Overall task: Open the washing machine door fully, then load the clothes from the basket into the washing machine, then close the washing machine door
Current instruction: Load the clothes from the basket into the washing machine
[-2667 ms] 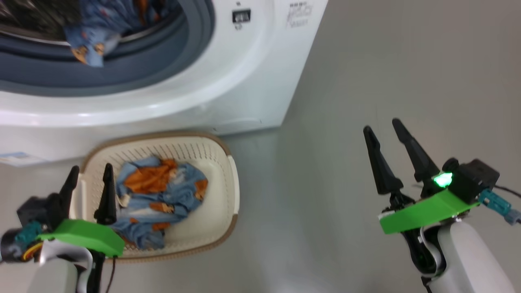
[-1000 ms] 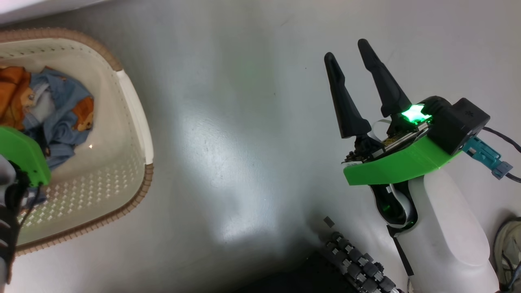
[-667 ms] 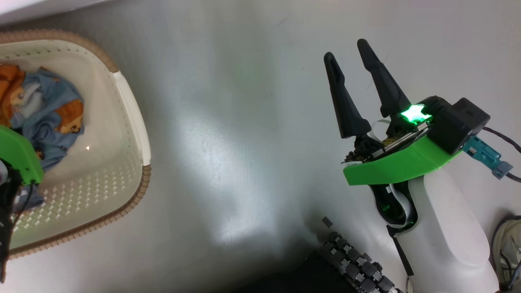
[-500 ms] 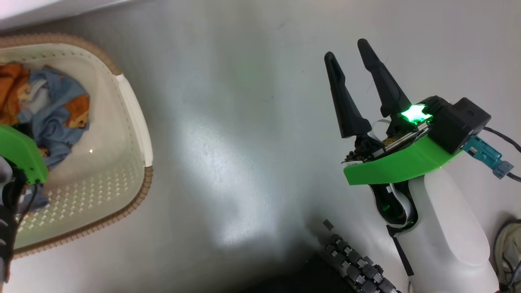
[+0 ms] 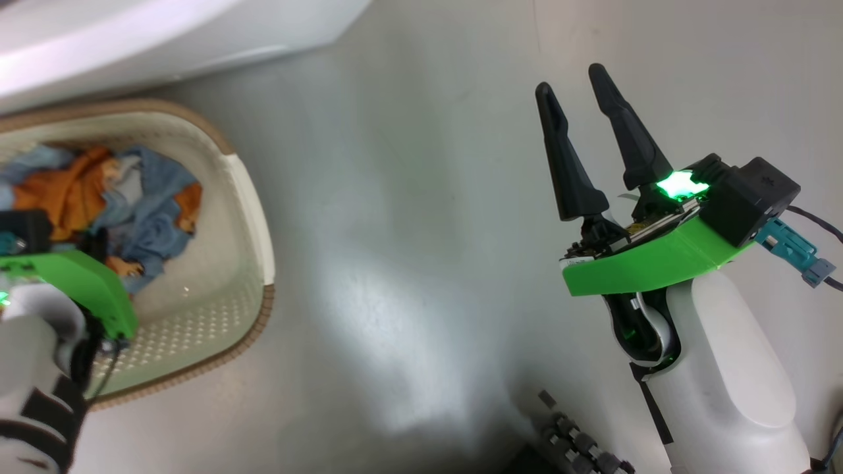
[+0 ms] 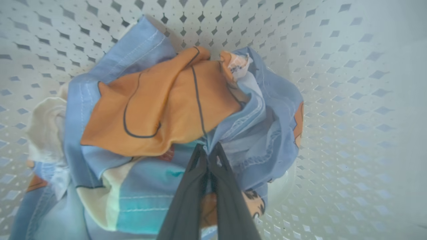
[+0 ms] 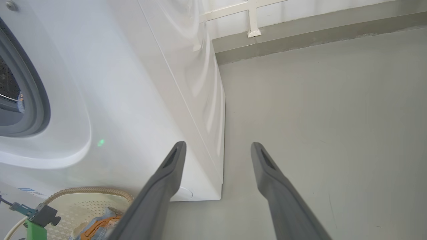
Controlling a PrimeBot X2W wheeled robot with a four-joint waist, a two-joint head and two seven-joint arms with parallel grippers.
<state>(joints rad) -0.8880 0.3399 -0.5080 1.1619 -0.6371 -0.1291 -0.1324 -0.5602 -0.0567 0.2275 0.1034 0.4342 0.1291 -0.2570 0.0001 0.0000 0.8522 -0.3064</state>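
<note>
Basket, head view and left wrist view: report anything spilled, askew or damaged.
Nothing stands out. The clothes lie crumpled inside the basket, none over the rim that shows or on the floor. The left hand is shut on a blue fold of them; the right hand hangs open above bare floor.

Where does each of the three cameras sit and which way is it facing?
Head view: on the head, facing down at floor, basket, washing machine base; open right gripper, left forearm show.
Left wrist view: down into the basket at the clothes; left gripper shut on them.
Right wrist view: toward the washing machine's corner, between its open fingers.
All share basket and clothes.
</note>
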